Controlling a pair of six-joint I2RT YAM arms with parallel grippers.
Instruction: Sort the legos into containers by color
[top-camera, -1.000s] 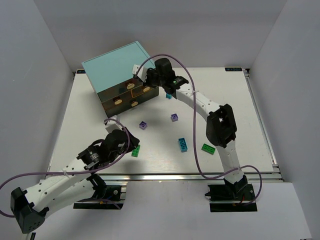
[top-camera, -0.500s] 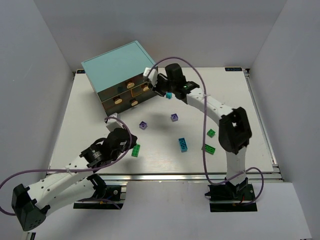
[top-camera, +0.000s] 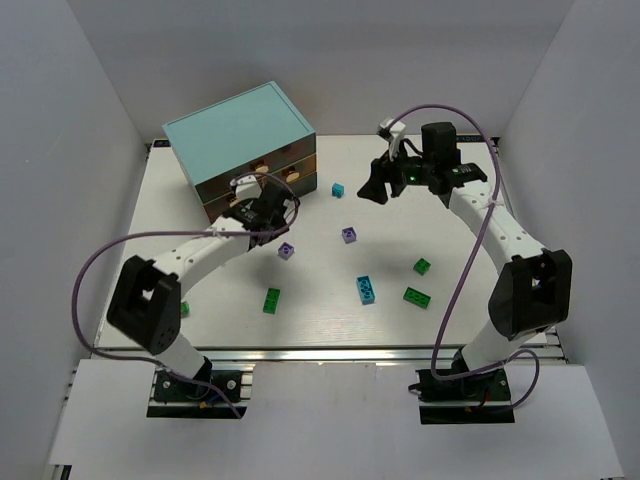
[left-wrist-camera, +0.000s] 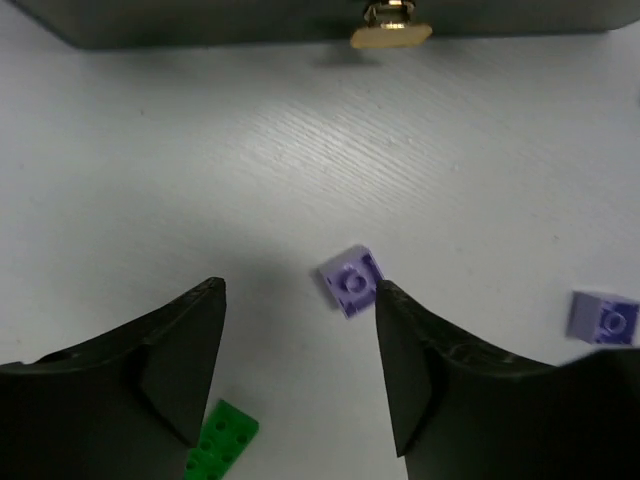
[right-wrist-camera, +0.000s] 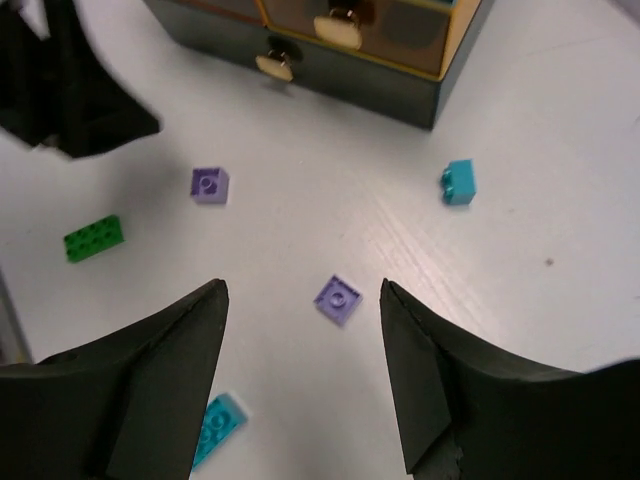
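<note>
The boxy light-teal cabinet (top-camera: 240, 125) stood at the far left of the white worktop (top-camera: 470, 230), and its translucent brownish drawers (right-wrist-camera: 400, 25) were too dark to show any contents. Small studded plastic bricks lay loose before it: two purple bricks (top-camera: 286, 250), two cyan bricks (top-camera: 365, 289) and four green bricks (top-camera: 271, 300). The left claw (left-wrist-camera: 298, 290) and right claw (right-wrist-camera: 302, 288) both hung spread apart and empty above them.

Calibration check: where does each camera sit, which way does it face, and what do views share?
Top external: above and behind the bases, looking down on the table; left arm and right arm whole.
Left wrist: looks down past its open left claw at a purple brick, cabinet beyond.
Right wrist: looks down past its open right claw toward the cabinet.
Shared: both wrist views show that purple brick and the cabinet.
</note>
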